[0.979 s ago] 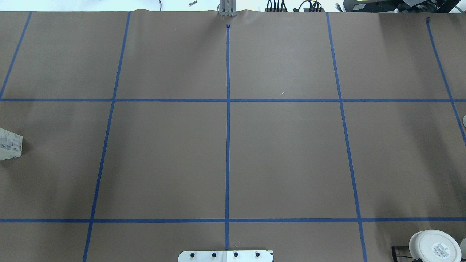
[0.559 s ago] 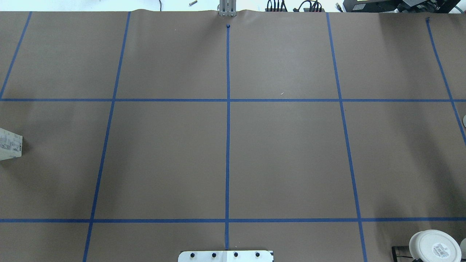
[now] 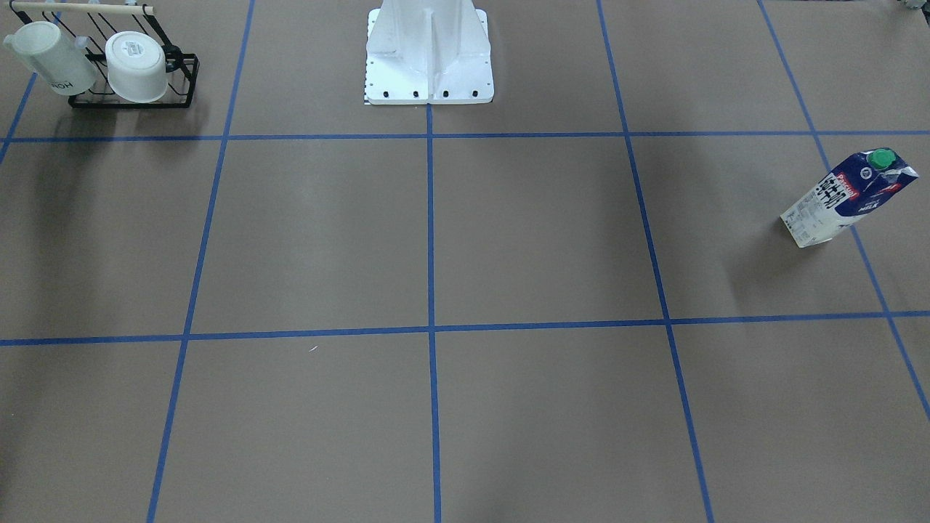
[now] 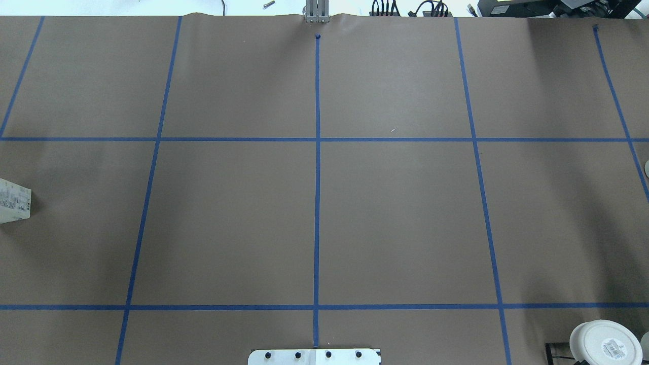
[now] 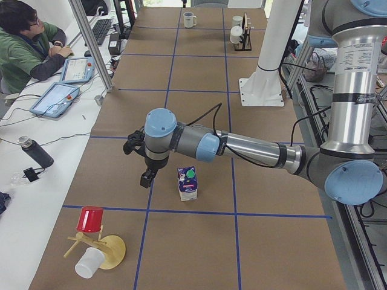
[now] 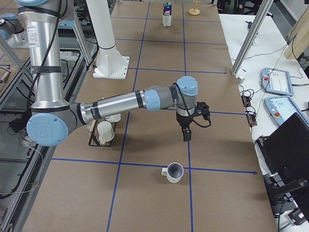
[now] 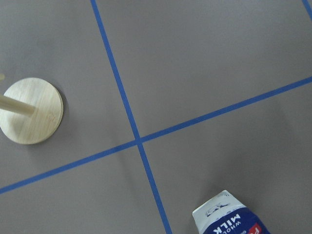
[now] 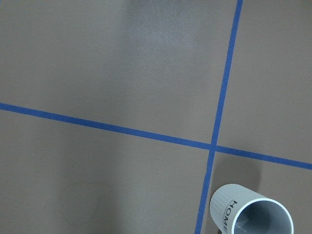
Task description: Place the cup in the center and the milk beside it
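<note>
The milk carton (image 3: 846, 196) stands upright near the table's end on my left side; it also shows in the overhead view (image 4: 12, 200), the exterior left view (image 5: 188, 184) and the left wrist view (image 7: 231, 217). My left gripper (image 5: 146, 180) hangs above the table just beside the carton, apart from it; I cannot tell whether it is open. The cup (image 6: 174, 172) stands upright at the opposite end and shows in the right wrist view (image 8: 248, 212). My right gripper (image 6: 186, 135) hangs a little short of it; I cannot tell its state. The center (image 4: 317, 223) holds nothing.
A black rack with two white cups (image 3: 131, 73) stands by the robot base (image 3: 429, 51) on my right side. A wooden stand (image 5: 97, 244) with a red cup and a white cup stands beyond the milk. An operator (image 5: 24, 42) sits along the far edge.
</note>
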### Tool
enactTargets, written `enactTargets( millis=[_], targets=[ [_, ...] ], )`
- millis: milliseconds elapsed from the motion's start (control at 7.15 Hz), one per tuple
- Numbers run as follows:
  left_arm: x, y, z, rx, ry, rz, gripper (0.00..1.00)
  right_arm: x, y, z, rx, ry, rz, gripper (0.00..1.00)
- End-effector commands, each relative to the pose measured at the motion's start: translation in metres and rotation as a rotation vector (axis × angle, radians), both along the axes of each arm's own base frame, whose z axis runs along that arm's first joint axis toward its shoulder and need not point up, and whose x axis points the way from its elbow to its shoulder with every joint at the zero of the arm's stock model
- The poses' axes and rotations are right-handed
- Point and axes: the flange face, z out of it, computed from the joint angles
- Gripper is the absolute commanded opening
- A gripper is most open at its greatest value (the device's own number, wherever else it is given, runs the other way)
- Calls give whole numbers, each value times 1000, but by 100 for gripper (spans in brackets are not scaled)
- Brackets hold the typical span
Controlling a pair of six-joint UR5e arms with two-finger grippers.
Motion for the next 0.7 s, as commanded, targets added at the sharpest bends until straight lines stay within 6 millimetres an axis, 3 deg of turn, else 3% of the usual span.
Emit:
enactTargets(
  millis=[0, 140, 280, 420, 559],
  targets=[
    [0, -2, -1, 8, 1, 0, 98, -4, 0, 22, -22, 72, -8, 100],
    [0, -3, -1, 7, 1, -1, 98, -6, 1, 45, -18, 73, -10, 100],
    [0, -4, -1, 7, 1, -1, 98, -7, -2, 101, 33, 51, 2, 100],
    [0, -4, -3, 11, 1, -1, 98, -9, 3, 141, 32, 30, 61, 100],
    [0, -4, -4, 13, 1, -1, 98, -12, 13, 164, 40, 20, 63, 100]
  ],
)
